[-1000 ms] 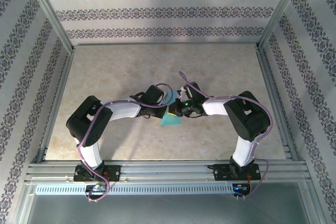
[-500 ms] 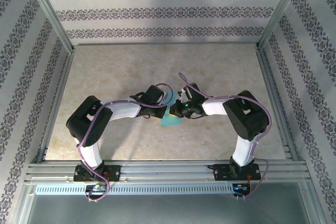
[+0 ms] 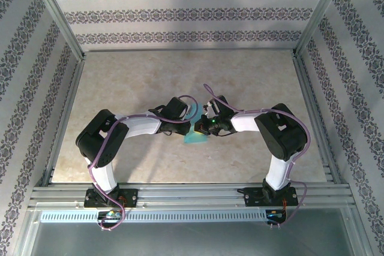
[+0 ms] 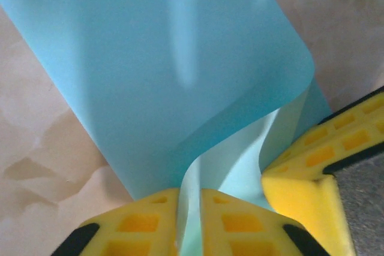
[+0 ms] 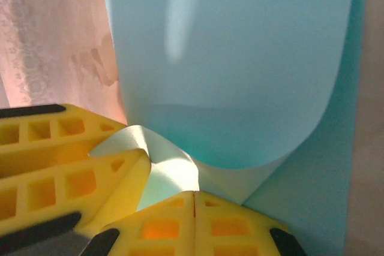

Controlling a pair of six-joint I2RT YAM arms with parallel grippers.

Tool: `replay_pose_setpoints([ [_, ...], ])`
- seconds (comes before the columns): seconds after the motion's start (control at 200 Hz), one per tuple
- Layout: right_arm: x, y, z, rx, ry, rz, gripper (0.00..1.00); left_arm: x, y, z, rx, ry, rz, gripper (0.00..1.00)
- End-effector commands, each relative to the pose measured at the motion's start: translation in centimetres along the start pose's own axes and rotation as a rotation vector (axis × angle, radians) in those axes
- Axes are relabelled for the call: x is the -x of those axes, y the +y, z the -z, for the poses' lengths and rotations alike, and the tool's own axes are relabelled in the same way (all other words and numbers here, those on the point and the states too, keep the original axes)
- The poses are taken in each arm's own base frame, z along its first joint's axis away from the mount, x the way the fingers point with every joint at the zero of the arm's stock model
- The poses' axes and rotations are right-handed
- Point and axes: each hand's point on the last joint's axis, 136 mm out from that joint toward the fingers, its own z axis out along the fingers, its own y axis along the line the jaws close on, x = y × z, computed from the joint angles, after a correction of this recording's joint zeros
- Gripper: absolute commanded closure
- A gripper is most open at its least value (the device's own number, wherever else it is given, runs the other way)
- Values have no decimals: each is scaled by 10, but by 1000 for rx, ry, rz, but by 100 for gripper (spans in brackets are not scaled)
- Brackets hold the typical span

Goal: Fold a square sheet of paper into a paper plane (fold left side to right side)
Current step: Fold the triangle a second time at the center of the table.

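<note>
**Two grippers meeting at one sheet, mid-table**

Beige marbled table is lying inside patterned walls, and both arms are reaching inward over it, so that their wrists are almost meeting near the middle. The square sheet of paper is sitting between them, partly on the table and partly lifted and curled over itself.

The right gripper is pinching one raised edge of the sheet with its jaws pressed together. I judge it is holding this flap so that it can be carried across for the fold. The left gripper is standing just beside it. Its jaws are a little apart and the pale underside of the paper is passing between them. Whether they are pressing the paper I cannot tell. The curl is not yet flattened into a crease.

Both forearms are lying low, with the elbows bent outward and the fingers pointing toward each other.
</note>
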Motion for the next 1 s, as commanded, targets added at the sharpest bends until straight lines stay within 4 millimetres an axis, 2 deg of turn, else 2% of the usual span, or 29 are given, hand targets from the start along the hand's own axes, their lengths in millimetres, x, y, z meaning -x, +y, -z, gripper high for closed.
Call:
replay_pose_setpoints([
  [0.0,-19,-34,-6,-106,48,-43,100,21,3,20,12,-44,1,76],
  [0.13,-19,-33,-6,-105,46,-41,100,37,4,43,-3,-92,21,73],
  [0.205,-19,-33,-6,-103,45,-41,100,37,3,55,-12,-100,25,73],
  [0.34,-18,-32,-5,-101,41,-38,100,23,-3,67,-56,-71,55,78],
  [0.465,-18,-32,-5,-101,40,-36,100,7,-20,73,-171,-45,122,84],
  [0.59,-18,-31,-5,-98,42,-36,100,-3,-44,71,-330,-15,204,87],
  [0.715,-18,-31,-5,-99,40,-33,100,-12,-59,64,-402,31,224,88],
  [0.844,-18,-32,-5,-99,41,-36,100,-21,-60,50,-408,66,230,90],
  [0.994,-18,-32,-5,-101,41,-36,100,-20,-62,40,-426,73,235,92],
])
